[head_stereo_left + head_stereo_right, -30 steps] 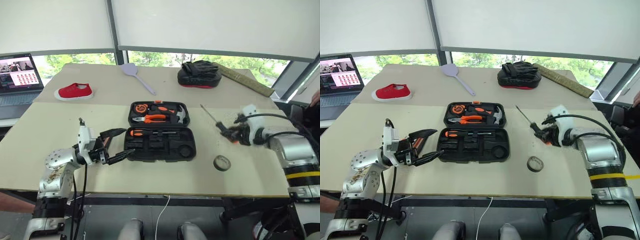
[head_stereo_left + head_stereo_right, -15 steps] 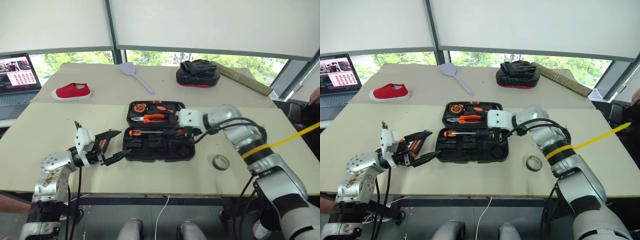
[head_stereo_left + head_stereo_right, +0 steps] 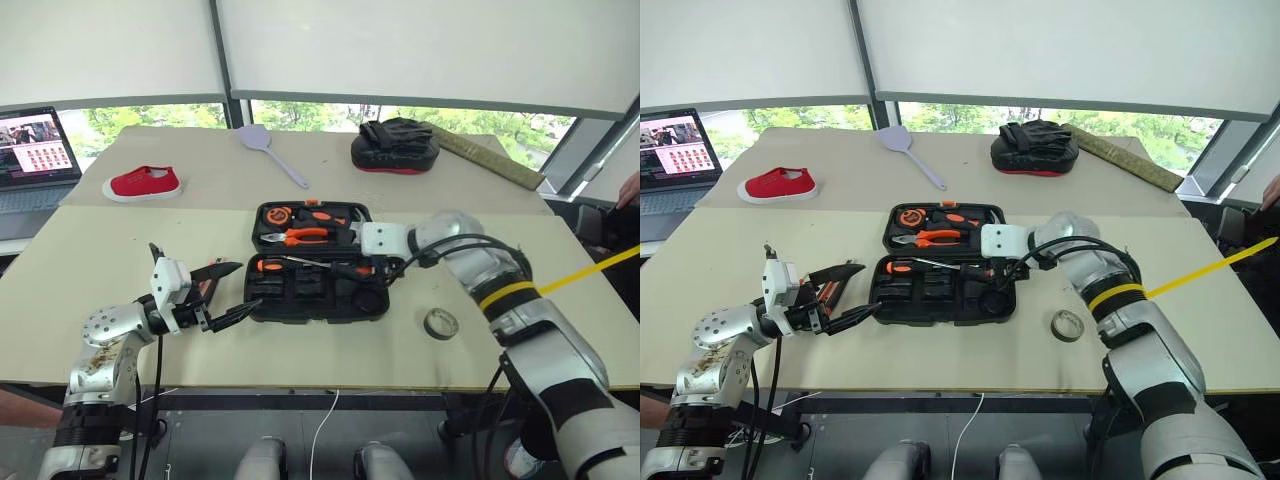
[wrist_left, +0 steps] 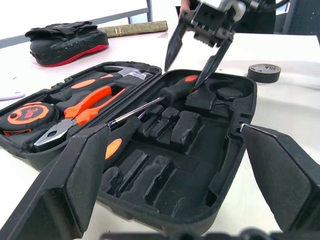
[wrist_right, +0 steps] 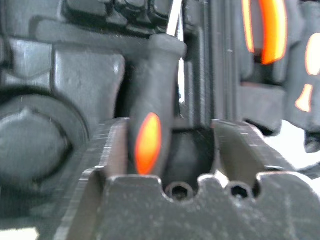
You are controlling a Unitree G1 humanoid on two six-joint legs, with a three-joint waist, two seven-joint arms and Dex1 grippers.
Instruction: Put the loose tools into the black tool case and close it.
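Right now the right gripper (image 4: 197,56) hangs over the open case (image 3: 318,297), fingers spread with a screwdriver (image 4: 172,92) between them, apparently let go and lying slantwise across the tray slots, not seated. Risk: unseated, it could jam the lid, or a finger withdrawing could drag it out. Left gripper (image 3: 222,293) is spread wide and empty, just beside the case's left edge. Tape roll (image 3: 441,323) sits on the table (image 3: 120,250), right of the case, not yet packed.
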